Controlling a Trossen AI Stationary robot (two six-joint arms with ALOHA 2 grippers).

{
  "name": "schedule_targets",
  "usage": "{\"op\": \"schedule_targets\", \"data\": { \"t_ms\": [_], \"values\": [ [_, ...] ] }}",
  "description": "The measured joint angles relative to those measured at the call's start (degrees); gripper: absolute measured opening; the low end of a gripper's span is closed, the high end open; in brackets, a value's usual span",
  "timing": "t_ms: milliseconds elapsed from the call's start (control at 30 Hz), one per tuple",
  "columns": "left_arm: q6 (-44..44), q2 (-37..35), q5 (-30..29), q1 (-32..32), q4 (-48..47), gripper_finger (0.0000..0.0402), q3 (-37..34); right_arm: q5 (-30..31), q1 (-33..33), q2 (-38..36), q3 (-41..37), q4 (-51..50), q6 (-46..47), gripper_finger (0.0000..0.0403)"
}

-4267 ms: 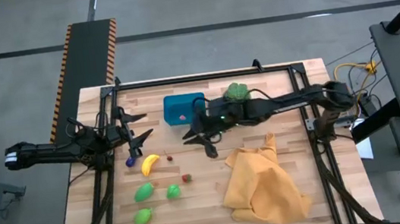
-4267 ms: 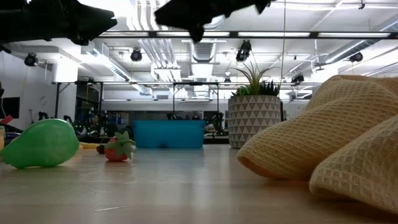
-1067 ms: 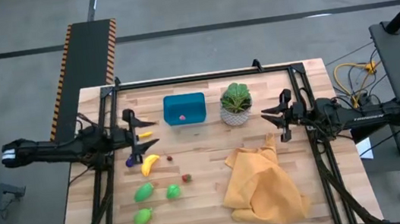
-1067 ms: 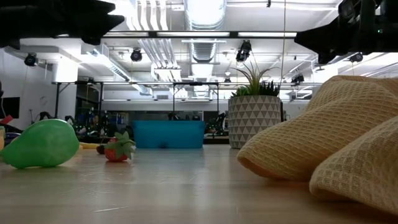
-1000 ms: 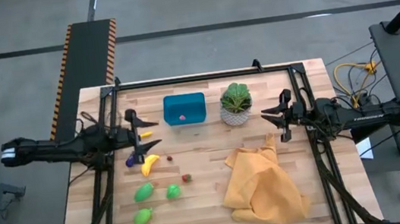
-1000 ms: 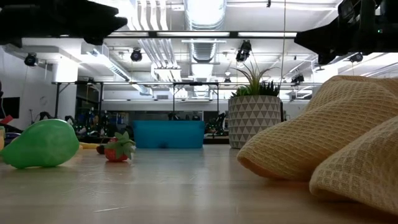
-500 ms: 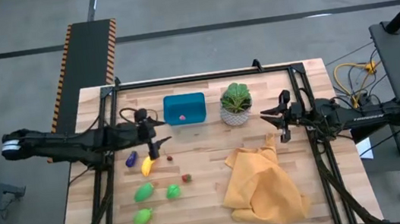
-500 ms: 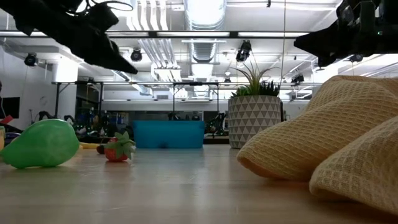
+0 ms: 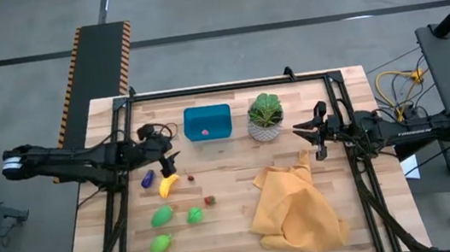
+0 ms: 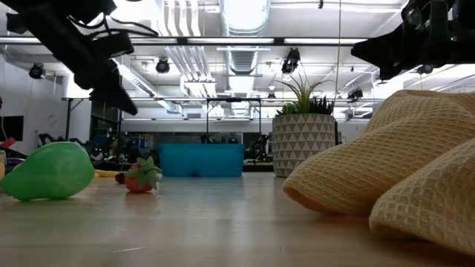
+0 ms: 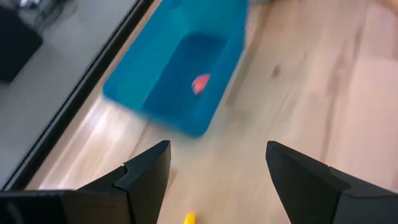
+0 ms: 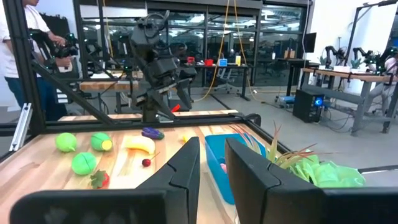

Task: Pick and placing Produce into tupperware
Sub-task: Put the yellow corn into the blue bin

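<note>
Nearest the front edge of the wooden tabletop (image 9: 222, 238), a crumpled yellow waffle-weave cloth (image 9: 297, 207) is lying on the right half, and three green toy pieces are sitting on the left half: one (image 9: 161, 243) closest to the edge, a second (image 9: 162, 215) farther in, and a third (image 9: 195, 216) just beside that one. A little red strawberry (image 9: 209, 200) with a green top is resting between the green pieces and the cloth. Farther in, the yellow banana (image 9: 168, 185) is lying on the wood with a purple piece (image 9: 146, 180) just beside it on its left and a tiny dark red piece (image 9: 190, 178) close on its right. The left gripper (image 9: 170, 162) is hanging above the tabletop just past the banana, its fingers spread apart and holding nothing; in its wrist view the tip of the banana is showing between the two fingers. Across the tabletop, the right gripper (image 9: 303, 138) is hovering near the far corner of the cloth, its fingers nearly together with only a narrow gap and nothing between them. Farthest back, the teal-blue tupperware (image 9: 207, 122) is standing with one small pink-red piece (image 9: 205, 132) already inside it, and the potted plant (image 9: 266, 117) in its white patterned pot is standing just beside it on the right
</note>
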Motion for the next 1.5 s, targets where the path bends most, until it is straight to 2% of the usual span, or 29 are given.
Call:
{"op": "schedule_targets", "data": {
  "t_ms": [333,500,733,1067,1500],
  "values": [
    [-13.1,0.1,-0.3,5.2,-11.8,0.0248,-0.1,0.0,0.0,0.0,0.0,0.0,0.0,0.0068],
    [-15.5,2.4,4.9,9.6,-13.0,0.0248,-0.1,0.0,0.0,0.0,0.0,0.0,0.0,0.0068],
    [-18.3,8.3,9.3,13.6,-12.9,0.0248,-0.2,0.0,0.0,0.0,0.0,0.0,0.0,0.0068],
    [-15.0,18.0,10.9,17.3,-12.9,0.0248,0.2,0.0,0.0,0.0,0.0,0.0,0.0,0.0068],
    [-9.1,25.2,13.2,18.0,-10.3,0.0248,0.4,0.0,0.0,0.0,0.0,0.0,0.0,0.0068]
  ]
}}
